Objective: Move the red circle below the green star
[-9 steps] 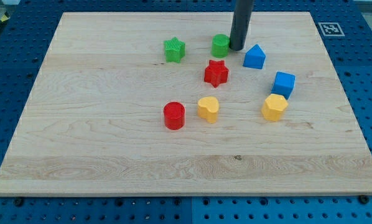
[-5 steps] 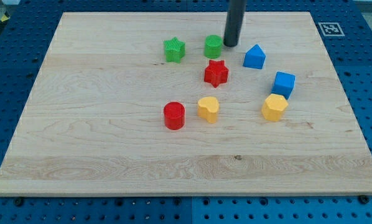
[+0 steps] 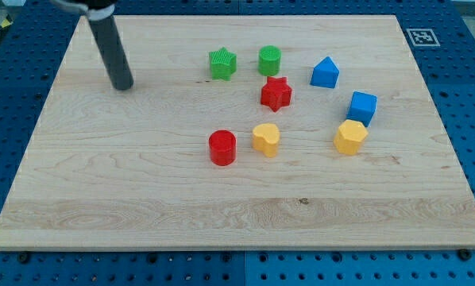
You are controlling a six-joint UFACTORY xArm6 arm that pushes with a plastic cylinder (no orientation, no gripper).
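Note:
The red circle (image 3: 222, 148) lies near the board's middle. The green star (image 3: 222, 63) lies above it, toward the view's top, with bare wood between them. My tip (image 3: 124, 86) rests on the board at the upper left, far left of the green star and well up and left of the red circle, touching no block.
A green circle (image 3: 270, 60) sits right of the green star. A red star (image 3: 276, 93) lies below it. A yellow heart-like block (image 3: 265, 138) sits right of the red circle. A blue block (image 3: 325, 72), a blue cube (image 3: 362, 106) and a yellow block (image 3: 350, 137) lie at the right.
My tip pushed the green circle a little to the left, then swept far left across the board to the upper left. The other blocks have not moved.

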